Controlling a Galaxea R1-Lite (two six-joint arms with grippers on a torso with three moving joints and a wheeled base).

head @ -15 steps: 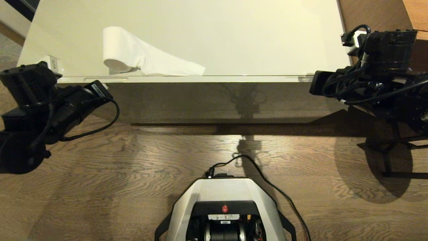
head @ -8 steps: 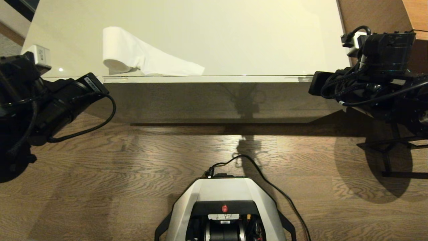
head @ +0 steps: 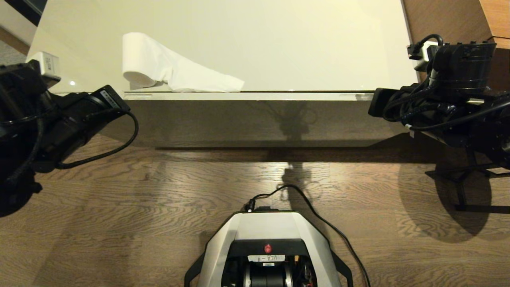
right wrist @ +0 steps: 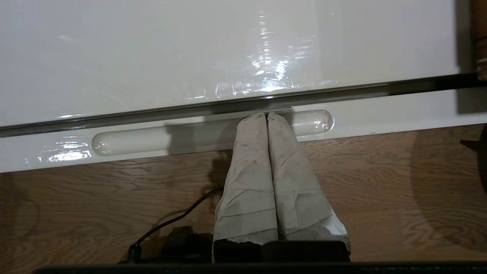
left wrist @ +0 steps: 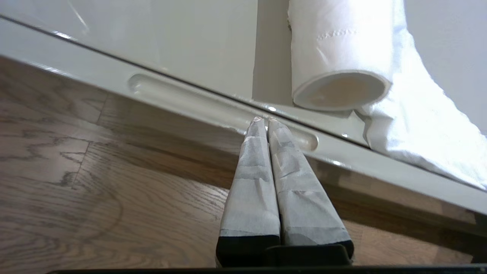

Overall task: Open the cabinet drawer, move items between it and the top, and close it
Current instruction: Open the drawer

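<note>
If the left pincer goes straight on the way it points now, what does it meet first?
Probably the slot in the cabinet drawer front edge: the shut left pincer has its tips at it already. The toilet paper roll lies beyond, on the top.

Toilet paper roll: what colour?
White; the toilet paper roll shows best in the left wrist view.

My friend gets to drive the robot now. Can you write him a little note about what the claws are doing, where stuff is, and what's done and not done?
Left claw: shut, tips in the left slot on the drawer's front edge.
Right claw: shut, tips in the right slot.
Toilet paper roll: lying on the cabinet top, near its left front, loose sheet trailing toward the middle.
Cabinet drawer: barely open, only a thin gap shows.
Done: both claws set in the slots.
Left: pull the drawer open, move the roll, close it.
</note>
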